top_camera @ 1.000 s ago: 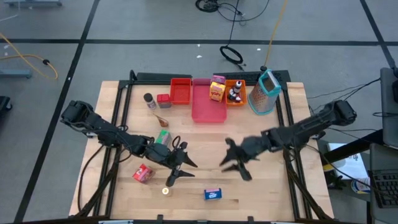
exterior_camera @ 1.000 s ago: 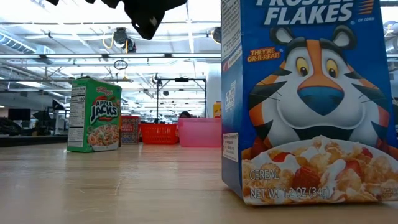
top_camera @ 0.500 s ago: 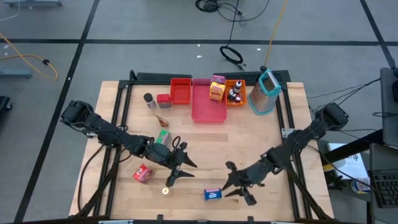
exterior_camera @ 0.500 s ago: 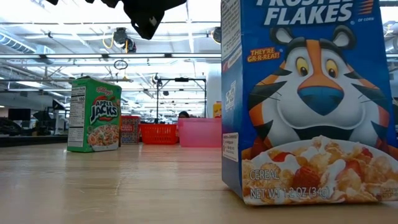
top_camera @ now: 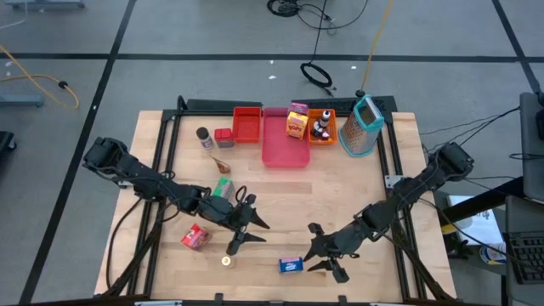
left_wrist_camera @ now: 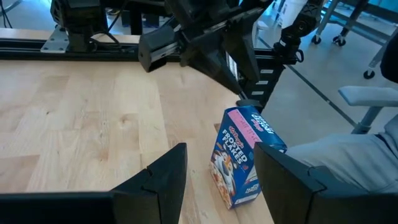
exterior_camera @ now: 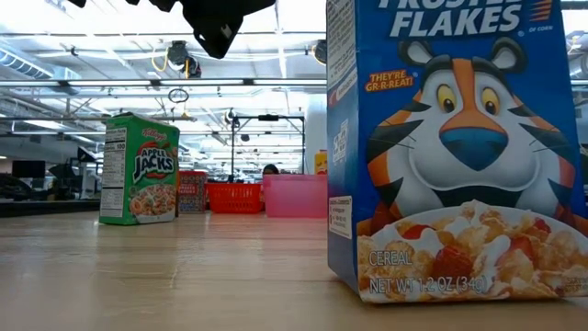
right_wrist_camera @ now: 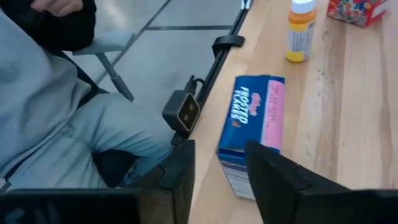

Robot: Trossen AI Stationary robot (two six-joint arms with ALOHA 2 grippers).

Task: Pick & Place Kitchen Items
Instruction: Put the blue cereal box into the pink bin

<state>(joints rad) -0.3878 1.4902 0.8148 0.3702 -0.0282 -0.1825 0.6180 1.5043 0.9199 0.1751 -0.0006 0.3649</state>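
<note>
A blue Frosted Flakes box (top_camera: 291, 265) stands upright on its base near the table's near edge; it fills the right part of the low view (exterior_camera: 459, 147). My right gripper (top_camera: 326, 252) is open just to the box's right, and the box (right_wrist_camera: 252, 134) lies ahead of its fingers without touching them. My left gripper (top_camera: 245, 233) is open, left of the box (left_wrist_camera: 242, 155). A small yellow bottle (top_camera: 226, 260) and a red box (top_camera: 195, 237) stand near it. A green Apple Jacks box (top_camera: 222, 187) stands behind it.
At the far edge sit a red tray (top_camera: 247, 124), a pink tray (top_camera: 285, 144) with a yellow box (top_camera: 297, 121), an orange tray (top_camera: 321, 126) with little bottles, a grater (top_camera: 364, 126) and a dark-capped shaker (top_camera: 204, 136). A seated person's legs (right_wrist_camera: 68, 124) show beyond the near edge.
My right gripper has moved from the table's middle toward the near edge, down beside the blue box, and has held almost still for the last half second. It has stayed open. The box has not moved.
</note>
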